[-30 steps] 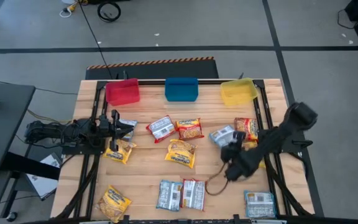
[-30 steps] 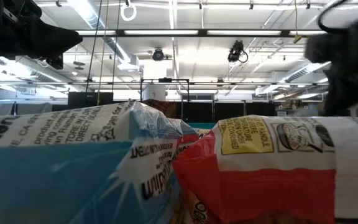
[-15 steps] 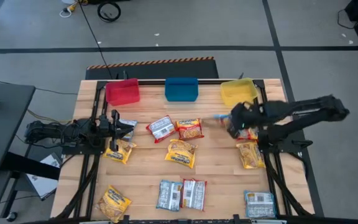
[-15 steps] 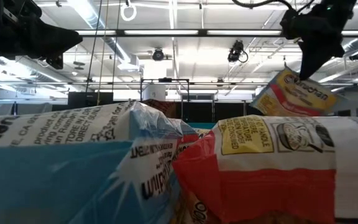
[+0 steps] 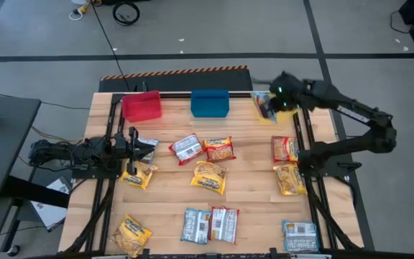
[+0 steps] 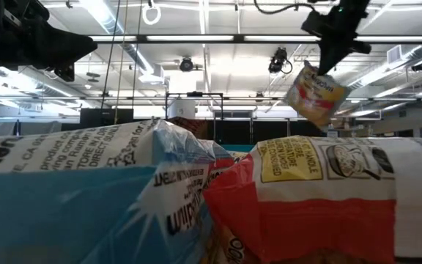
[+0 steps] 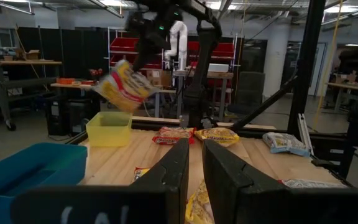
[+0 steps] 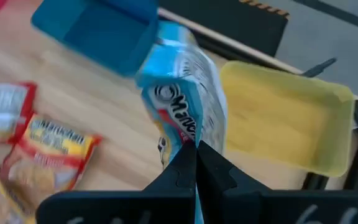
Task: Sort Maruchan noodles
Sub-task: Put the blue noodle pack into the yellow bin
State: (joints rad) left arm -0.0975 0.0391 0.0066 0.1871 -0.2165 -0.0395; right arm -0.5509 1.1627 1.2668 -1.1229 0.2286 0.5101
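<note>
- High view: the right end effector hangs over the yellow bin at the counter's far edge, clamped on a blue packet. The left end effector hangs still at the left; other packets are scattered about.
- Low view: the packet dangles tilted in the air.
- Left wrist view: the fingers stand slightly apart, holding nothing.
- Right wrist view: the fingers pinch the packet between the blue bin and the yellow one.

Three bins side by side along the table's far edge — noodle packets scattered nearer.
</note>
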